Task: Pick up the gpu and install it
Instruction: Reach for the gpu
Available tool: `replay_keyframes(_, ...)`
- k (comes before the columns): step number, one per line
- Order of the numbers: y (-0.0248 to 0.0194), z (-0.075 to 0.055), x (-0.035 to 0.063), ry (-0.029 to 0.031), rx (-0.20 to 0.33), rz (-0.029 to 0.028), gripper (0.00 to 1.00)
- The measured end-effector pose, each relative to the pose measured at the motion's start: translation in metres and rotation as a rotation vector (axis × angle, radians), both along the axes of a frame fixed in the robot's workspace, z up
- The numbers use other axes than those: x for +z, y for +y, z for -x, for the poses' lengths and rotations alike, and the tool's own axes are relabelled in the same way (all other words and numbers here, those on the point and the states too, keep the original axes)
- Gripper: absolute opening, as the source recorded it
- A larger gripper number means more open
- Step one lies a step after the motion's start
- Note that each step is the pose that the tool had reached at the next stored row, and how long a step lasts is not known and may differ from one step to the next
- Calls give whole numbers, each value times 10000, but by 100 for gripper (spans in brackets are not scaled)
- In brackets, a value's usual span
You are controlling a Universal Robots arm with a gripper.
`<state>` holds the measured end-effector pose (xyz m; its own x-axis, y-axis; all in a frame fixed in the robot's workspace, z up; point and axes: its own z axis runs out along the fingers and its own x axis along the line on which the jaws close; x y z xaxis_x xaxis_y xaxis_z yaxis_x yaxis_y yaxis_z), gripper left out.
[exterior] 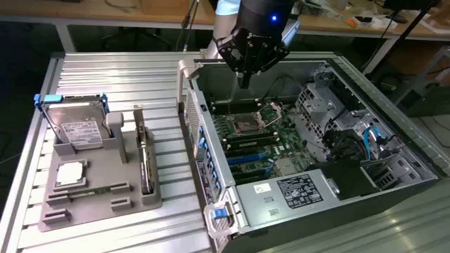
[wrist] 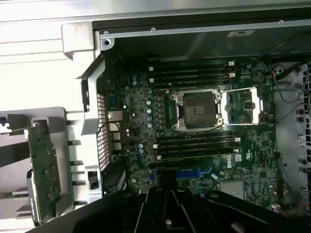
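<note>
Light comes from above. The ribbed metal table point(exterior: 105, 74) shines bright, and in the wrist view it glares almost white. Inside the computer case point(exterior: 204, 153) it is dimmer, with dark shadow in the corners. A small blue light point(exterior: 273, 19) glows on the arm point(exterior: 256, 10).

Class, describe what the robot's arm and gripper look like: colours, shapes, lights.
The black, angular gripper tapers to a narrow dark tip. A small blue light glows near its top. The arm behind it is pale grey.
</note>
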<state>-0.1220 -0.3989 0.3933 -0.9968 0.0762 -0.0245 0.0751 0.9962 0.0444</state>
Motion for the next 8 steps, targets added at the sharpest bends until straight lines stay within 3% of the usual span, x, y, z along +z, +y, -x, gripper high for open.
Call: replay_keyframes(8,0,9,0,0,-1,0,11)
